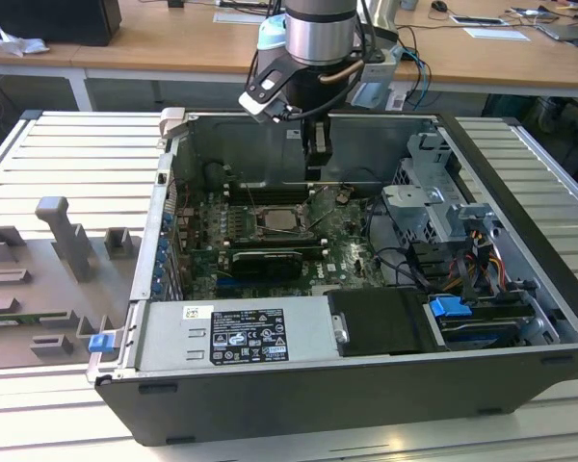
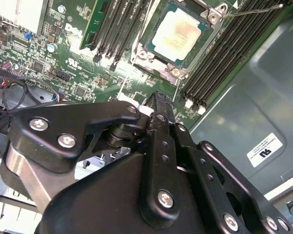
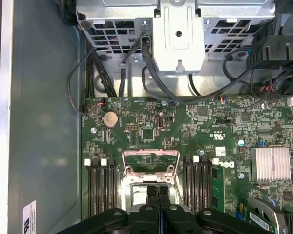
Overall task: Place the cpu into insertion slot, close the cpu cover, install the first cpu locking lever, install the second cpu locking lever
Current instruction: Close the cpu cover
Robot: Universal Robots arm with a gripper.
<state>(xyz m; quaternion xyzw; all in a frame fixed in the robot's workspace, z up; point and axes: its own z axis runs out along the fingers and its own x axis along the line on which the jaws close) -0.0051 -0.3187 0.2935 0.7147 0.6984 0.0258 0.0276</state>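
Now, scanning from the exterior view's left: passing grey moulded blocks point(image 1: 63, 241) lying on the slatted table point(image 1: 67, 144), then a small blue clip point(image 1: 101, 342) just beside the corner of the open computer case point(image 1: 366, 404). Moving on past the labelled grey power supply point(image 1: 236, 335) along the case's near wall and reaching the green motherboard point(image 1: 352, 248) behind it. Finding the insertion slot point(image 1: 279, 219) near the board's middle, and seeing the cpu point(image 2: 178, 31) lying flat inside it in the second wrist view, pale top facing up, with long black memory slots point(image 2: 224, 53) running beside it. Noticing the cpu cover point(image 3: 150, 163) in the first wrist view, seemingly standing raised on its hinge rather than lying over the chip, though struggling to judge the tilt from above. Spotting a thin locking lever point(image 2: 254, 9) angling away over the memory slots. Catching the gripper point(image 1: 315, 171) hanging just above the socket, gripping nothing, fingers point(image 3: 151, 195) pressed together without a gap. Ending at the exterior view's right with the metal drive cage point(image 1: 433, 197) and a blue tab point(image 1: 450, 310).
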